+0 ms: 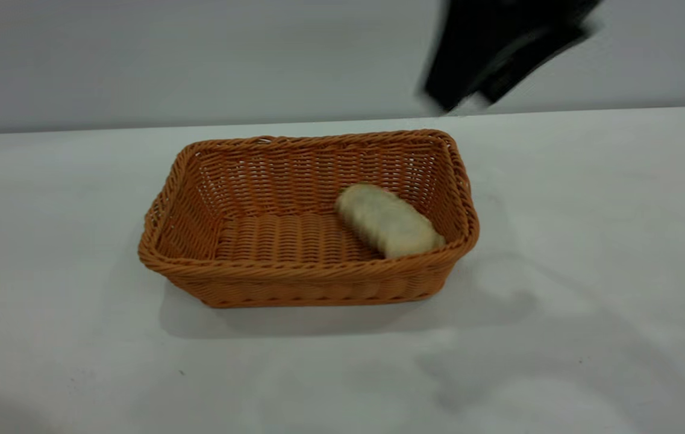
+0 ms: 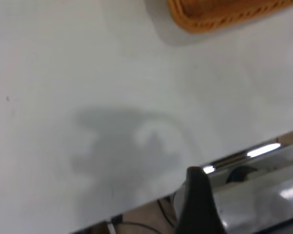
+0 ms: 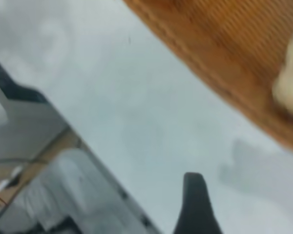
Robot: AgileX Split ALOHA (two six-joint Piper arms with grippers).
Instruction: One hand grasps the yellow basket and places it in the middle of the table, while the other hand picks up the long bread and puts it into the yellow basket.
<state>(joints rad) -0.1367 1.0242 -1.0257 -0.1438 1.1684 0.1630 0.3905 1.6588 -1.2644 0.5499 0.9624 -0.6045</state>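
The yellow basket (image 1: 309, 265) stands on the table (image 1: 589, 211) near its middle. The long bread (image 1: 387, 220) lies inside the basket at its right end, pale rough side up, leaning towards the right wall. My right arm (image 1: 499, 54) is a blurred black shape high above the table's back edge, right of the basket and clear of it. The right wrist view shows my right gripper (image 3: 195, 204) over bare table, with the basket (image 3: 224, 48) and the bread (image 3: 290, 92) beyond. My left gripper (image 2: 198, 195) hangs over the table's edge, far from the basket's corner (image 2: 224, 14). It holds nothing that I can see.
A grey wall runs behind the table. The table's edge and metal framing (image 2: 263, 190) show in the left wrist view. The right wrist view shows the table's edge and clutter below it (image 3: 44, 195).
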